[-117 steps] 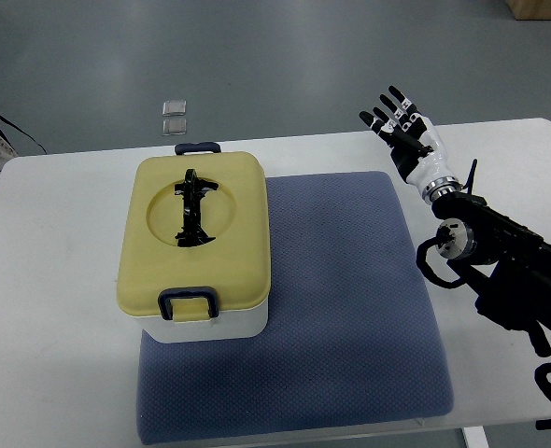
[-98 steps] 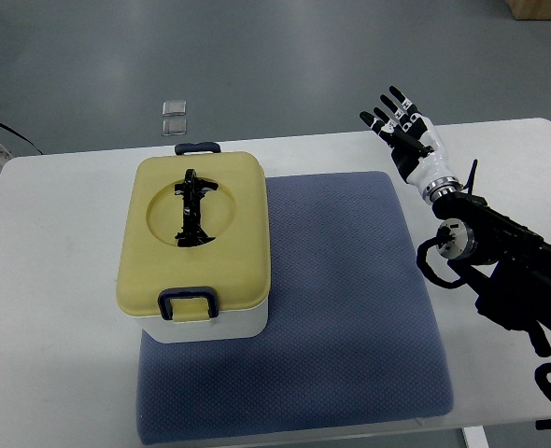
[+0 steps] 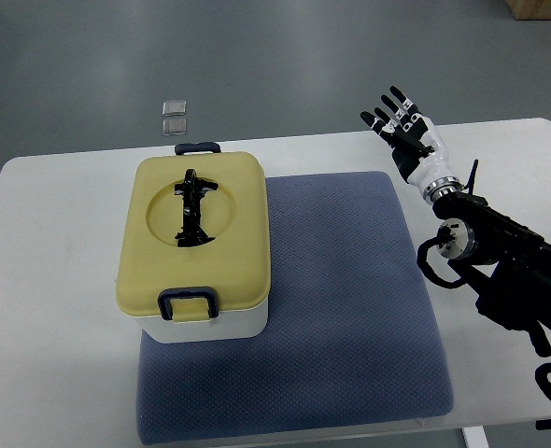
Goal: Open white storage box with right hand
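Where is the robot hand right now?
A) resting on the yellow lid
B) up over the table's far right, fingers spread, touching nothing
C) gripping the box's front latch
B: the right robot hand is open, well clear of the storage box.

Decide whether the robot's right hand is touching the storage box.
Apart. The top view shows the right hand open near the table's far edge, with bare blue mat between it and the storage box.

white table (image 3: 61, 280) on grey floor (image 3: 285, 56)
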### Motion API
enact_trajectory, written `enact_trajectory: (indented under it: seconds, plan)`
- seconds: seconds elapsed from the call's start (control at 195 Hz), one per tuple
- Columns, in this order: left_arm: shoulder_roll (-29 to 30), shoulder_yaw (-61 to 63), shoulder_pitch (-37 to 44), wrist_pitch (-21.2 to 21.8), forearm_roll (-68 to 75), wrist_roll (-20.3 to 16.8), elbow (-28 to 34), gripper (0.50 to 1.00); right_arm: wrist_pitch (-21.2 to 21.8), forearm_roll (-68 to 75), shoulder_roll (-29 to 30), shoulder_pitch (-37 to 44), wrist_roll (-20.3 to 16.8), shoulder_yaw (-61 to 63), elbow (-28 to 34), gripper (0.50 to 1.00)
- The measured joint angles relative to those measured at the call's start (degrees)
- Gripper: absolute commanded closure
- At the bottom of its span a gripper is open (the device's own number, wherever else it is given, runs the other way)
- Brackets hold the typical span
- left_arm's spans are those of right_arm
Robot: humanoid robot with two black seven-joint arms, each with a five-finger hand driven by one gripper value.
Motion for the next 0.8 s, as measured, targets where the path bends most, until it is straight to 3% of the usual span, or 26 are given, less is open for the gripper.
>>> enact_trajectory:
  seconds: [0.799]
  plan:
    - [0.0,0.0,0.0,0.0,0.0,0.0,0.0,0.5,-1.2,-0.2,-2.7,3.4,0.0,-1.3,1.3,0.566]
